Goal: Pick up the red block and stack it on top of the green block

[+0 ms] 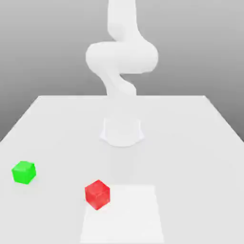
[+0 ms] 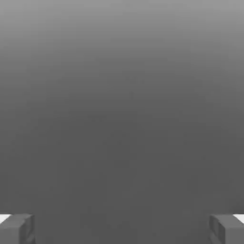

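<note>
The red block (image 1: 97, 194) is a small cube resting on the white table (image 1: 190, 143), near the front and a little toward the exterior view's left. The green block (image 1: 24, 172) sits apart from it, farther toward the exterior view's left, close to the table's edge. In the hand view my gripper (image 2: 122, 229) is open: its two grey fingertips (image 2: 17, 229) stand wide apart with nothing between them, and plain grey background lies beyond. Neither block is touched.
The arm's white base (image 1: 122, 131) stands at the middle of the table, and its links (image 1: 121, 56) rise behind and above it. A paler square patch (image 1: 125, 217) marks the table front, with the red block at its corner.
</note>
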Available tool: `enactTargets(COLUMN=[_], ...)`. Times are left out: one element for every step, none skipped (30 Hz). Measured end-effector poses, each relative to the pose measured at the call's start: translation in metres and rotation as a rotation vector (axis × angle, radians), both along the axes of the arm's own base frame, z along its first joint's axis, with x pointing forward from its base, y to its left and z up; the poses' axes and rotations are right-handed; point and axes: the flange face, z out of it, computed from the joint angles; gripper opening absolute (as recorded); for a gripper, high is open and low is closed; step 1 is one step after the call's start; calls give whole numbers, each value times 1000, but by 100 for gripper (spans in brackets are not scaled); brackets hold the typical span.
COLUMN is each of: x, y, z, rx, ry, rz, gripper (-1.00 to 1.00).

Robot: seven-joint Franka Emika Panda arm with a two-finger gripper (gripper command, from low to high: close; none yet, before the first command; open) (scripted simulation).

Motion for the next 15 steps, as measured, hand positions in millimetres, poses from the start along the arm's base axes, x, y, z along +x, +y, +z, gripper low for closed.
enactTargets(x=[11, 21, 30, 38, 45, 52, 57, 61, 64, 66, 67, 67, 67, 65, 63], y=[0, -1, -3, -5, -9, -12, -16, -21, -25, -30, -35, -40, -45, -49, -54], z=[-20, -39, -58, -78, -97, -117, -137, -157, -177, -197, -216, -236, -255, -274, -292], rx=[-2, -3, -3, -1, 2, 6, 11, 17, 25, 33, 43, 54, 66, 79, 94], ry=[30, 59, 88, 116, 145, 173, 201, 228, 256, 283, 311, 337, 364, 390, 416], rz=[-31, -61, -90, -119, -147, -176, -204, -231, -259, -287, -314, -341, -368, -395, -421], gripper=[0, 0, 0, 0, 0, 0, 0, 0, 0, 0, 0, 0, 0, 0, 0])
